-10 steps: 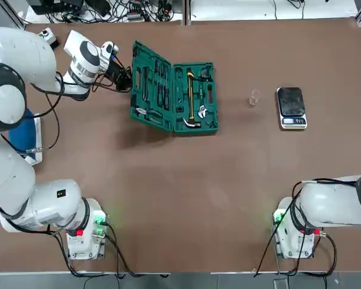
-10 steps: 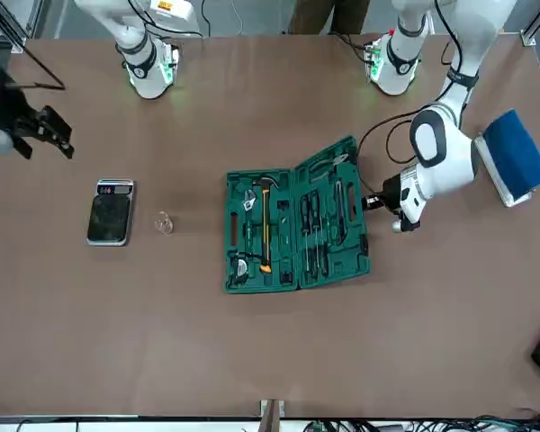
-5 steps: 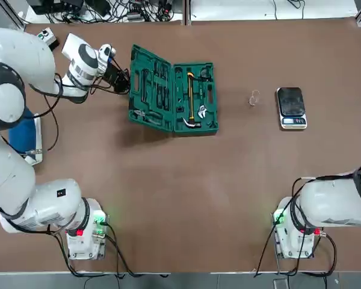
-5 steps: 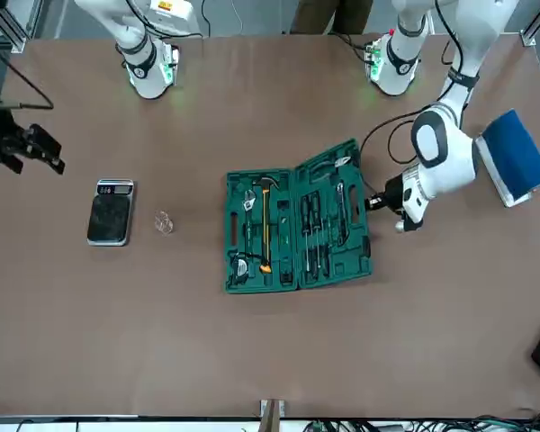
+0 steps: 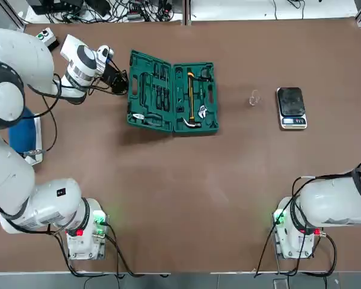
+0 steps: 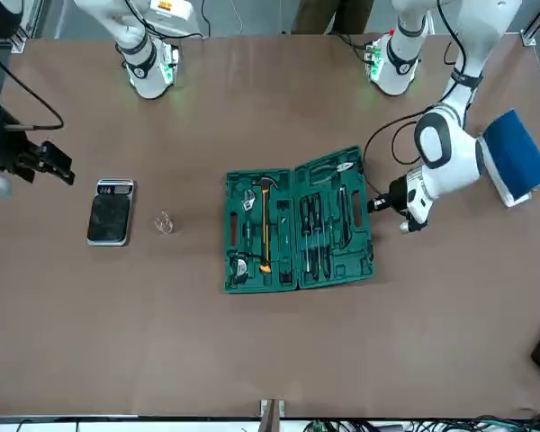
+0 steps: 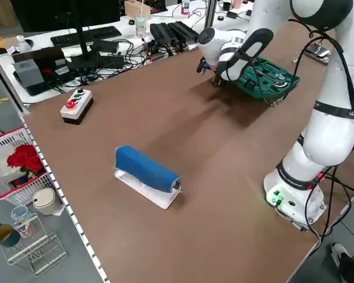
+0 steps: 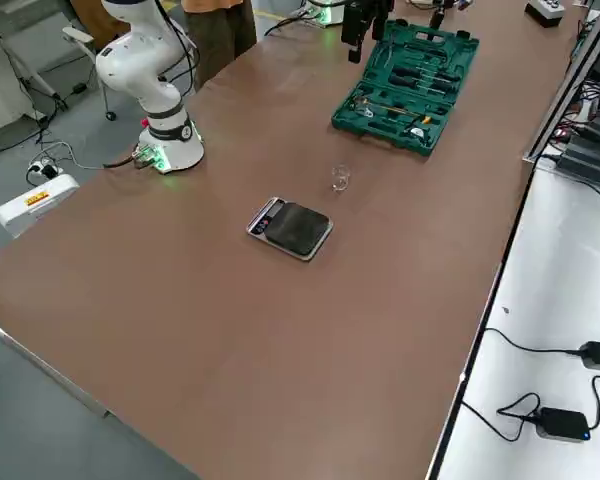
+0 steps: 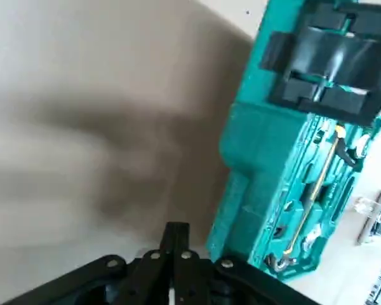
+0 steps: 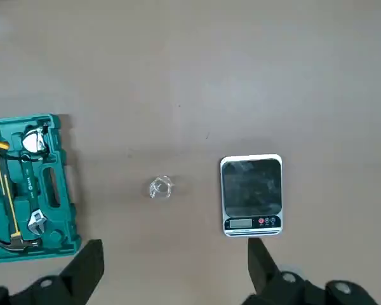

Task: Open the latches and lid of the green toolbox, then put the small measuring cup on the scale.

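Your left claw (image 9: 173,254) is hovering clenched beside the open toolbox (image 5: 174,96), your right claw (image 10: 178,260) waiting released, the measuring cup (image 5: 254,97) sitting between toolbox and scale (image 5: 292,108).

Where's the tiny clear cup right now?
In the overhead view, the clear cup sits on the table between the green toolbox and the scale, nearer the scale.

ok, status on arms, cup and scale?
Left gripper shut, by the open toolbox. Right gripper open, empty. Measuring cup on table beside scale, not on it. Nothing between them.
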`<state>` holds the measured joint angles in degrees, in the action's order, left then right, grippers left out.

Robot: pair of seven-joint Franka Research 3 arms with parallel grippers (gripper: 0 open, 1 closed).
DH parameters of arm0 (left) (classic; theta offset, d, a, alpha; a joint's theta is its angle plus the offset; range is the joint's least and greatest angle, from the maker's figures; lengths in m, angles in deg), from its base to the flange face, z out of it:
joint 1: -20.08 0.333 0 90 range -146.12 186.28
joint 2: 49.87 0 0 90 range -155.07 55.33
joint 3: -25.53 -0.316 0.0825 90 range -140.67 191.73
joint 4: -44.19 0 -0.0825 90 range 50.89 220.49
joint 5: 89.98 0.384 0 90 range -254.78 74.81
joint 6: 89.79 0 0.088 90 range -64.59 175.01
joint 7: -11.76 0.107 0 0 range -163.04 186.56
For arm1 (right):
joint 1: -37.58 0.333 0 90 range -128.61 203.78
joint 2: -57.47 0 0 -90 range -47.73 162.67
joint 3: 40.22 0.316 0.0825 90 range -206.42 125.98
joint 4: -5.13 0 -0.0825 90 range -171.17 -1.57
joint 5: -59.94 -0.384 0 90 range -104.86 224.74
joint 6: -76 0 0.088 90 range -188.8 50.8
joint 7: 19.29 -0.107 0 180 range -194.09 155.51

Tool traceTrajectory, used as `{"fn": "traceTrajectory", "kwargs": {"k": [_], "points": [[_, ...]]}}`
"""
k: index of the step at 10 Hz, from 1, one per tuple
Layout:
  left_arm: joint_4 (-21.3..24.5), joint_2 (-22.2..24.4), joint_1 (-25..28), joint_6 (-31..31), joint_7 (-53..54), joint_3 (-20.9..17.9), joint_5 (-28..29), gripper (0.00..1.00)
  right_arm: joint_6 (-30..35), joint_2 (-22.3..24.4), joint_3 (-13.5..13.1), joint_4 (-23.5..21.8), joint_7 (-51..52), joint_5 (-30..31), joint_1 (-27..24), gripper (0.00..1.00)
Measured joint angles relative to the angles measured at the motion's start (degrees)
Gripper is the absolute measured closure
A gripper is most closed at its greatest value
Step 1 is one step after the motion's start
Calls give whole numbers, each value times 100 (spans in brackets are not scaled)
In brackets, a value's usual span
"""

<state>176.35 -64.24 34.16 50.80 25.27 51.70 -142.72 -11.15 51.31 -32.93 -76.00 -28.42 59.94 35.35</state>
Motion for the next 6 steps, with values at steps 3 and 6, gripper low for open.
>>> {"fn": "traceTrajectory", "kwargs": {"k": [3, 6], "points": [[37, -4, 0, 9, 2, 2, 0, 99, 12, -29, 18, -107, -274, 0, 59, 0], [148, -47, -1, 228, 2, 6, 0, 99, -294, 9, 67, -611, -799, -1, 383, 0]]}}
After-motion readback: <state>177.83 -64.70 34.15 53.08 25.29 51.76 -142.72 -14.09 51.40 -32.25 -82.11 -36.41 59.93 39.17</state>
